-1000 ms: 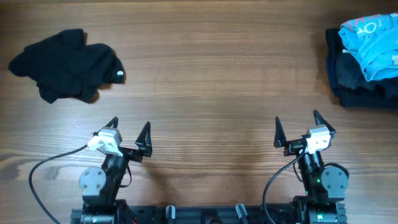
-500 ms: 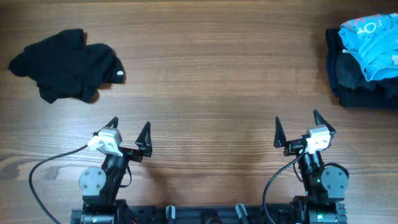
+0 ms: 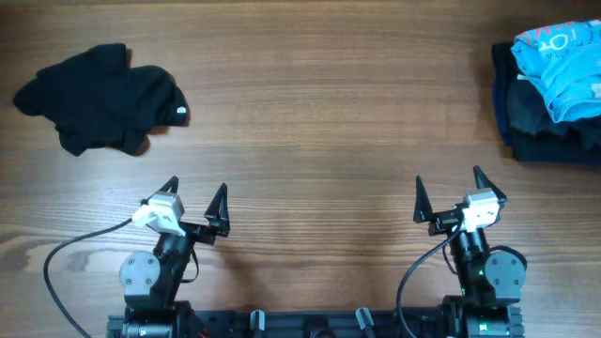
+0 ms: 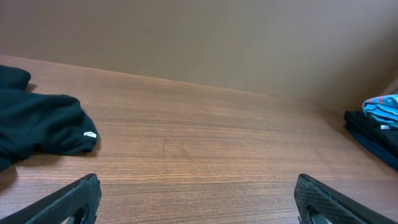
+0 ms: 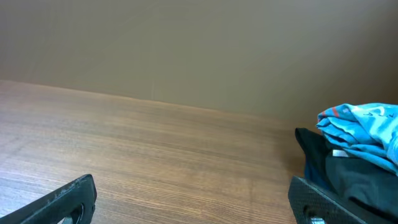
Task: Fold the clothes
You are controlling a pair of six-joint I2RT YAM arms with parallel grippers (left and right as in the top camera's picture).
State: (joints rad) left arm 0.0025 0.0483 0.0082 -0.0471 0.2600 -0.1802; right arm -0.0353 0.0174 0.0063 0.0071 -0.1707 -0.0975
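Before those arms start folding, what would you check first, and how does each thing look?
1. Black T-shirt on the table and in sight: ok, it lies at the far left.
2. T-shirt spread flat for folding: not ok, it is crumpled in a heap.
3. Left gripper open with nothing in it: ok.
4. Right gripper open with nothing in it: ok.
5. Other clothes well apart from the T-shirt: ok, the blue garment lies on the dark stack at the far right.
6. Where the collar and sleeves lie: cannot tell, the folds hide them.
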